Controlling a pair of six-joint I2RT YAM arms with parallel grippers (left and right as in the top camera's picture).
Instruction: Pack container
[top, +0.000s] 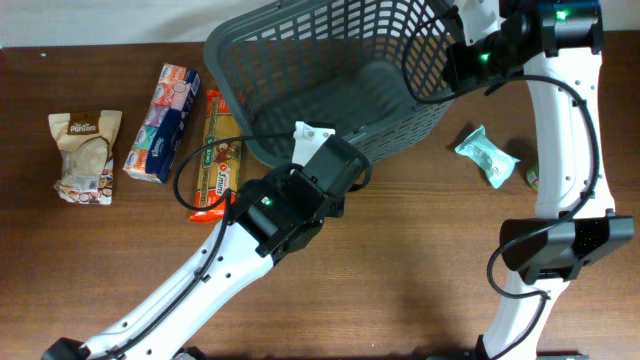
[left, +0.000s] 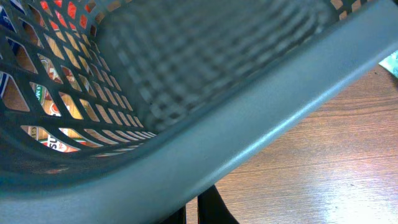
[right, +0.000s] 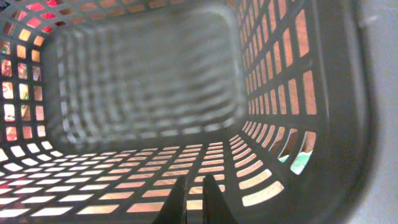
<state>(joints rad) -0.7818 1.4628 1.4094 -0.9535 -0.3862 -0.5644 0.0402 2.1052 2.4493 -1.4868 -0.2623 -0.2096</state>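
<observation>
A: Step in hand?

B: Container (top: 300, 60) positioning, by the look of it. It sits tilted at 12 o'clock on the table (top: 400, 260), with nothing inside. The left gripper (left: 198, 208) is at the near rim, jaws pinched nearly together. The right gripper (right: 196, 188) looks in from the 2 o'clock corner, jaws equally narrow. Cannot tell whether either nips plastic.

A: Next move?

B: Likely level it first. 3 items wait at 9 o'clock: snack bag (top: 85, 157), tissue pack (top: 162, 122), pasta packet (top: 217, 155). 1 teal packet (top: 487, 155) lies at 3 o'clock. None are packed.

Little txt legible; most print on pkts (top: 160, 122) too small
</observation>
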